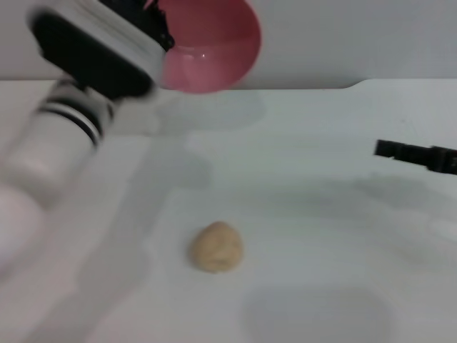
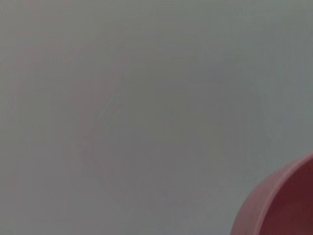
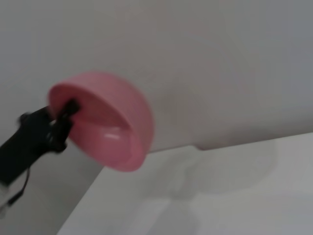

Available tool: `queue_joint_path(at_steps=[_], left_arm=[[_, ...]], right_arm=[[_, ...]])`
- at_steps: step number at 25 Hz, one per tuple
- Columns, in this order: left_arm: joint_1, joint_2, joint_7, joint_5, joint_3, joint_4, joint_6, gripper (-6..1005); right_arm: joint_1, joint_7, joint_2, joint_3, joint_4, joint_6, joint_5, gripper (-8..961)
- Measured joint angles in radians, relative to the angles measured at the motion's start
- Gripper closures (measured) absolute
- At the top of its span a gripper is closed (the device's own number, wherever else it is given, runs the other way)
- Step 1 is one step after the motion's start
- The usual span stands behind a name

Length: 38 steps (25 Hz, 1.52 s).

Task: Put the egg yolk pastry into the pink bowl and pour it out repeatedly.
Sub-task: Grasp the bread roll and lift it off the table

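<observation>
One pastry, one bowl, nothing else in play. Egg yolk pastry (image 1: 216, 246) sitting alone on the white table (image 1: 307, 214), well below and nearer than the pink bowl (image 1: 211, 46). Looks light, crumbly and soft, so probably best pinched gently across the widest part, not squeezed hard or it flakes. Bowl held up off the table and tipped right over, mouth facing the pastry, empty inside. Left gripper (image 1: 158, 30) clamped on the bowl's rim, one finger inside, clearest from the right wrist view (image 3: 66, 117). Right gripper (image 1: 418, 153) poking in well off to the pastry's right, apart from it, hovering low; can't tell if those jaws are open or closed.
</observation>
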Motion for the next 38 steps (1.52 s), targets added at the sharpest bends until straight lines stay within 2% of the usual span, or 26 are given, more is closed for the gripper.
queue_joint_path(at_steps=[1,3,5,7,9,11,16,19,22,24,27,31,32,33,34,38], left_arm=[[0.003,0.001,-0.002,-0.078,-0.102,0.028,0.175,999],[-0.002,0.004,-0.024,-0.166,-0.258,0.034,0.434,1000],[-0.031,0.010,-0.112,-0.198,-0.458,-0.006,0.757,1000],[-0.076,0.020,-0.208,-0.166,-0.635,-0.065,1.007,1000],[-0.122,0.035,-0.313,-0.073,-0.797,-0.113,1.215,1000],[-0.147,0.053,-0.431,0.056,-0.882,-0.123,1.353,1000],[-0.163,0.099,-0.720,0.324,-0.948,-0.077,1.557,1000],[-0.163,0.107,-0.831,0.431,-1.012,-0.050,1.686,999],[-0.158,0.105,-0.877,0.509,-1.090,-0.011,1.781,999],[-0.148,0.097,-0.887,0.555,-1.130,0.034,1.841,999],[-0.135,0.081,-0.890,0.600,-1.127,0.083,1.896,999],[-0.147,0.044,-0.892,0.716,-1.106,0.096,1.928,1000],[-0.147,0.044,-0.892,0.716,-1.106,0.096,1.928,1001],[-0.156,0.029,-0.889,0.756,-1.101,0.096,1.931,1001],[-0.167,0.015,-0.888,0.795,-1.074,0.094,1.928,1001],[-0.182,0.010,-0.898,0.812,-0.961,0.087,1.912,999]], right_arm=[[0.012,-0.014,0.001,-0.018,0.006,0.003,0.000,476],[0.041,-0.038,0.002,-0.048,0.023,0.009,0.001,477],[0.075,-0.044,0.001,-0.065,0.043,0.015,-0.008,478],[0.107,-0.046,-0.001,-0.086,0.060,0.027,-0.023,479],[0.137,-0.047,-0.002,-0.111,0.067,0.048,-0.041,480],[0.170,-0.047,-0.002,-0.157,0.068,0.078,-0.058,481],[0.244,-0.040,0.000,-0.292,0.078,0.153,-0.080,483],[0.291,-0.015,0.001,-0.357,0.111,0.192,-0.081,485],[0.337,0.040,0.000,-0.421,0.155,0.215,-0.089,486],[0.355,0.080,0.001,-0.467,0.166,0.232,-0.110,487],[0.376,0.138,0.004,-0.551,0.170,0.258,-0.147,489],[0.391,0.179,0.009,-0.635,0.179,0.283,-0.156,490],[0.395,0.193,0.011,-0.655,0.181,0.285,-0.154,491],[0.398,0.201,0.012,-0.671,0.184,0.288,-0.154,491],[0.403,0.208,0.013,-0.688,0.190,0.293,-0.152,492],[0.412,0.209,0.019,-0.764,0.222,0.333,-0.083,494]])
